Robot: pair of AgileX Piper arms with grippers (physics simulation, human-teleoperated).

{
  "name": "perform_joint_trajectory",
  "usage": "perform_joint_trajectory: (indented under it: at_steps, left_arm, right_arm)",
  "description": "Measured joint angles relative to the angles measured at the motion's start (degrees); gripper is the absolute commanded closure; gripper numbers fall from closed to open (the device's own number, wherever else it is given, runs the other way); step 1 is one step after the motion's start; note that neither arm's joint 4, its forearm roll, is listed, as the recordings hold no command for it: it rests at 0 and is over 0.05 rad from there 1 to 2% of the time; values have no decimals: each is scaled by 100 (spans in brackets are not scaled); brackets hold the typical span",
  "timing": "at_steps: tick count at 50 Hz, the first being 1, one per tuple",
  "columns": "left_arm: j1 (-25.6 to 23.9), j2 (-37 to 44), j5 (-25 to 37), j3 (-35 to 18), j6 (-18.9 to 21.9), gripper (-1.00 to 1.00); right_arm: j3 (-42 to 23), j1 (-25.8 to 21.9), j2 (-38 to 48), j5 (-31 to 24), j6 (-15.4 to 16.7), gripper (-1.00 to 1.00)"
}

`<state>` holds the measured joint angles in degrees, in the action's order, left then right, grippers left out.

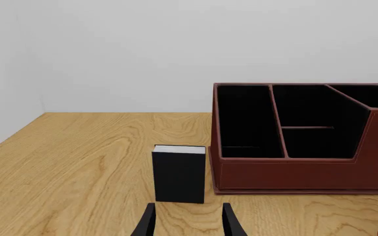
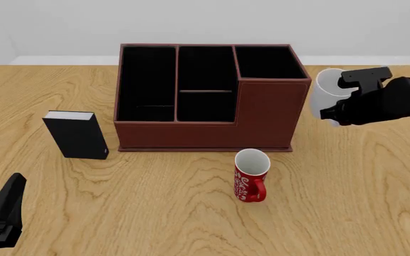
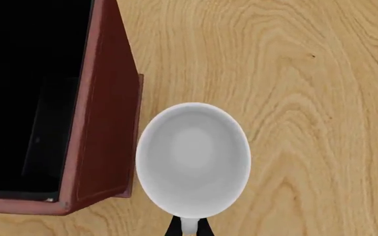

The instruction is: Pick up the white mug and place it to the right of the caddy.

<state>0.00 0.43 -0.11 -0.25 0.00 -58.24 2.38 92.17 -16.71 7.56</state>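
White mug (image 2: pixel 324 92) hanging just right of the caddy (image 2: pixel 206 96), the right gripper (image 3: pixel 188 227) pinching it by the handle.

Mouth up, it is held close beside the caddy's tall end; lowering it straight, without brushing that wall, looks wisest. The left gripper (image 1: pixel 187 220) is idling, fingers spread, facing the black box (image 1: pixel 179 173).
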Motion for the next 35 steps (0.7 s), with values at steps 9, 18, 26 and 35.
perform_joint_trajectory:
  at_steps: [9, 18, 26, 35]
  left_arm:
    - [0, 0, 0, 0, 0, -100]
    - [0, 0, 0, 0, 0, -100]
    - [0, 0, 0, 0, 0, -100]
    - [0, 0, 0, 0, 0, -100]
  right_arm:
    - [27, 7, 136, 111, -23, 100]
    - [67, 0, 229, 205, -64, 100]
    - [129, -15, 294, 292, -97, 100]
    - [176, -18, 384, 369, -105, 100]
